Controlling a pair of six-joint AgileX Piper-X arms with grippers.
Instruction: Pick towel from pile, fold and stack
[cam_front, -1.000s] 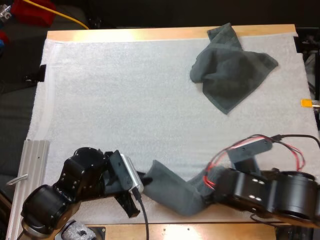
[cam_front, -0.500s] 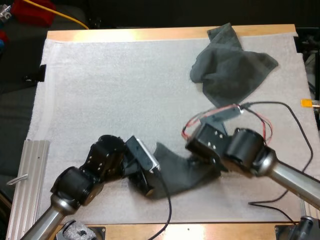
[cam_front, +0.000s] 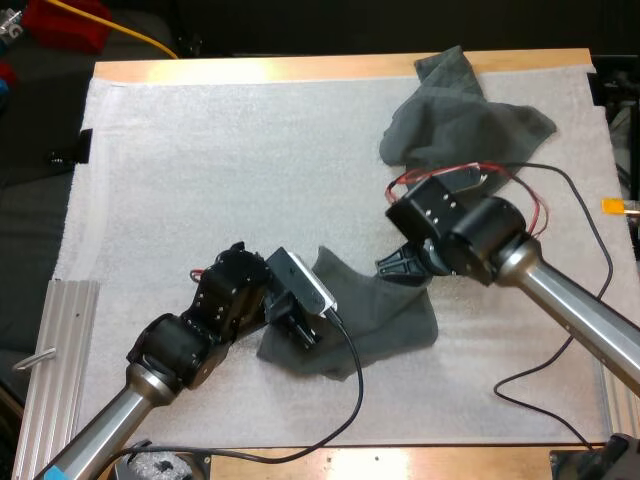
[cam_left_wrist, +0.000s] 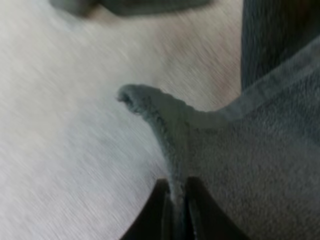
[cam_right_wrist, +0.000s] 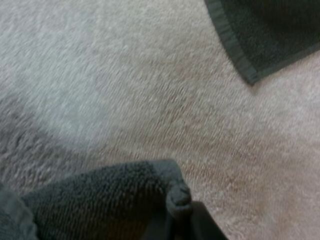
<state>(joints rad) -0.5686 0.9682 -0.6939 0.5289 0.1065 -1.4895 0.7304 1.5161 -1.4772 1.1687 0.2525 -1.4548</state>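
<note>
— Where did we have the dark grey-green towel (cam_front: 385, 320)?
— On the near half of the white mat (cam_front: 200, 170), close to its middle. It lay partly spread and rumpled, and it ran between our two grippers.
— How was our left gripper (cam_left_wrist: 176, 200) set?
— Its black fingers were drawn narrow on the towel's hemmed edge, with the cloth pinched between them. A pointed corner of the cloth curled up just past the tips.
— And our right gripper (cam_right_wrist: 181, 220)?
— It was clamped on a bunched corner at the towel's far right side, well above the mat.
— What lay farther out?
— We saw a second dark grey-green towel (cam_front: 465, 135), crumpled, at the mat's far right corner. One of its tips reached the far strip of the wooden table (cam_front: 300, 68). It lay apart from the held towel, just beyond our right arm.
</note>
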